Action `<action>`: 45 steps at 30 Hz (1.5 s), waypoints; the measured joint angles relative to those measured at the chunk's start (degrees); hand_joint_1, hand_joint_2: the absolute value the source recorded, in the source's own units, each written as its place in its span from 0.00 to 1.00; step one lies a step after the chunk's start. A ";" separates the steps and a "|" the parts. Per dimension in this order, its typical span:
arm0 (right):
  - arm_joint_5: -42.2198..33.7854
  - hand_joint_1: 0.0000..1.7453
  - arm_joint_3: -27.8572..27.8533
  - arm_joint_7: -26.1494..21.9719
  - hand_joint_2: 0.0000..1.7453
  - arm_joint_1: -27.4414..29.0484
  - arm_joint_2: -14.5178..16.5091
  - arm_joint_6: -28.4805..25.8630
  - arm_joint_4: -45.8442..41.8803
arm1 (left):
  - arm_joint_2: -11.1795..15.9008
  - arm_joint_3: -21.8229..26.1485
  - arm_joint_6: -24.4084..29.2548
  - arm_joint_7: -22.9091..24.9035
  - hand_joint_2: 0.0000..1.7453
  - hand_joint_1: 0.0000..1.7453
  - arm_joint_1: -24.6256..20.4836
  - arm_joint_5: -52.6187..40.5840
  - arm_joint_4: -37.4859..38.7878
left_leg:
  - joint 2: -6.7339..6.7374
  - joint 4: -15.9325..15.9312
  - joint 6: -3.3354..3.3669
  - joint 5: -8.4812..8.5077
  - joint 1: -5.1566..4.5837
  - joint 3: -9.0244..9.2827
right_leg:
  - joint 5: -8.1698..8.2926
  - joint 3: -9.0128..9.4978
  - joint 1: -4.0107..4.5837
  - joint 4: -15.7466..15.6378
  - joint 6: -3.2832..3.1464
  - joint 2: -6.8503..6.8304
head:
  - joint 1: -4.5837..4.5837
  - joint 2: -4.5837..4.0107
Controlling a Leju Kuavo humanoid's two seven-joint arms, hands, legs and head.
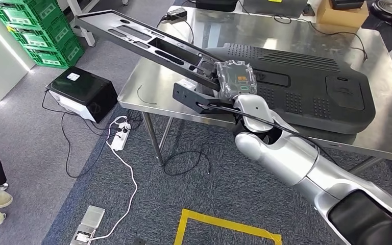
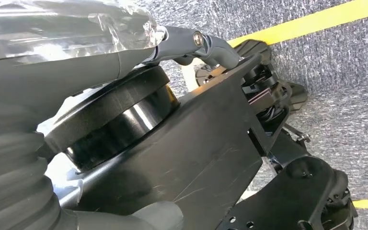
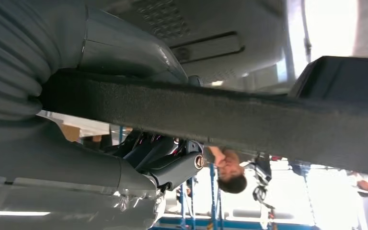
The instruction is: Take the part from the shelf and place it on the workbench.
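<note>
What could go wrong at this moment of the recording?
The long black slotted metal part is held near one end by the right hand, so most of it hangs unsupported past the steel workbench and could tip or slip. It might also scrape the large dark grey plastic panel lying there.

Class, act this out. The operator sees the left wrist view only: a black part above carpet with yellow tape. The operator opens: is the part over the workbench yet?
Observer: Partly. The head view shows the part slanting above the workbench corner, not lying on it.
Operator: Is the bench bare?
Observer: No, a large black panel lies on it.
Operator: What holds the part there?
Observer: The right robot hand grips it near its bracket end.
</note>
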 joint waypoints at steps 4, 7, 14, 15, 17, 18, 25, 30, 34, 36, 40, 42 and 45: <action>-0.04 1.00 -0.41 0.11 1.00 -0.33 -0.23 -0.05 0.15 | 0.13 0.00 -0.02 0.02 1.00 0.00 0.01 -0.14 0.00 | -0.70 5.09 -1.09 -3.14 -0.02 -1.52 | -0.23 1.29 -0.87 -0.79 -1.03 0.93 | -0.85 -0.02; -0.13 1.00 -0.77 0.13 1.00 -0.53 -0.32 -0.12 0.33 | 0.13 0.00 -0.05 -0.08 1.00 0.00 -0.23 -0.20 0.00 | -1.37 15.93 -1.41 -6.88 -0.01 -7.20 | -0.71 1.84 -0.72 -0.71 -1.57 1.85 | -2.01 -0.01; 0.99 1.00 -1.87 0.15 1.00 -1.12 -0.68 -0.15 0.51 | 0.09 0.00 -0.31 -0.08 1.00 0.00 -0.32 -0.27 0.00 | -4.36 2.44 -1.13 2.37 0.68 -3.55 | -2.44 2.13 -0.91 0.97 -0.30 4.83 | -2.90 -0.01; 1.37 1.00 -2.21 0.15 1.00 -1.21 -0.78 -0.13 0.50 | 0.07 0.00 -0.43 -0.07 1.00 0.00 -0.37 -0.26 0.00 | -4.69 2.19 -0.91 2.16 0.62 -3.57 | -2.38 1.80 -0.92 1.02 -0.02 5.13 | -2.88 0.00; 2.01 1.00 -2.98 0.15 1.00 -1.24 -1.14 -0.11 0.48 | 0.04 0.00 -0.57 -0.05 1.00 0.00 -0.43 -0.25 -0.02 | -4.26 1.67 -0.27 2.15 0.57 -3.44 | -2.37 1.54 -1.04 0.96 0.53 5.59 | -2.71 0.00; 2.26 1.00 -3.45 0.15 1.00 -1.28 -1.37 -0.06 0.45 | 0.02 0.00 -0.61 -0.04 1.00 0.00 -0.44 -0.25 -0.02 | -3.97 1.45 0.04 2.18 0.62 -3.29 | -2.75 1.36 -1.03 1.43 0.78 5.17 | -2.53 0.00; 2.95 1.00 -5.14 0.16 1.00 -1.09 -2.00 0.84 0.35 | 0.00 0.00 -0.66 -0.01 1.00 0.00 -0.32 -0.31 -0.01 | -1.59 0.92 1.09 1.44 0.56 -2.03 | -6.59 -7.65 -1.25 16.60 1.80 1.55 | -0.64 0.01; 3.02 1.00 -5.63 0.15 1.00 -1.15 -2.15 0.93 0.34 | 0.01 0.00 -0.64 0.15 1.00 0.00 -0.28 -0.33 0.02 | -0.71 0.83 0.24 0.32 0.27 -0.76 | 0.55 -0.83 -0.37 1.14 0.83 -0.51 | 0.27 -0.01; 2.90 1.00 -5.84 0.15 1.00 -1.22 -2.21 0.84 0.28 | 0.13 0.00 -0.63 0.25 1.00 0.00 -0.23 -0.32 0.06 | -0.24 1.14 -0.97 -0.69 0.05 -0.27 | 0.03 0.16 -0.47 0.05 -0.32 0.17 | -0.19 0.00; 2.84 1.00 -5.98 0.15 1.00 -1.35 -2.19 0.74 0.22 | 0.22 0.00 -0.63 0.24 1.00 0.00 -0.17 -0.32 0.08 | -0.72 5.41 -1.40 -3.02 -0.03 -1.86 | -0.12 1.10 -0.89 -0.47 -0.92 0.55 | -0.82 0.01; 2.57 1.00 -6.01 0.15 1.00 -1.27 -2.02 0.65 0.22 | 0.24 0.00 -0.63 0.07 1.00 0.00 -0.49 -0.29 0.08 | -1.31 17.99 -1.58 -6.62 -0.16 -8.79 | -0.74 1.74 -0.58 -0.33 -1.55 1.97 | -2.32 0.00; 2.50 1.00 -6.01 0.15 1.00 -1.18 -1.91 0.65 0.22 | 0.24 0.00 -0.63 0.13 1.00 0.00 -0.48 -0.25 0.09 | -1.49 13.99 -1.34 -2.85 -0.17 -7.83 | -1.16 2.07 -0.49 -0.05 -1.47 2.92 | -2.58 0.01; 2.43 1.00 -6.01 0.15 1.00 -1.21 -1.68 0.63 0.21 | 0.22 0.00 -0.64 0.17 1.00 0.00 -0.33 -0.17 0.08 | -3.26 3.27 -0.76 2.57 -0.02 -4.12 | -1.80 2.01 -0.45 0.54 -0.99 4.09 | -2.88 -0.01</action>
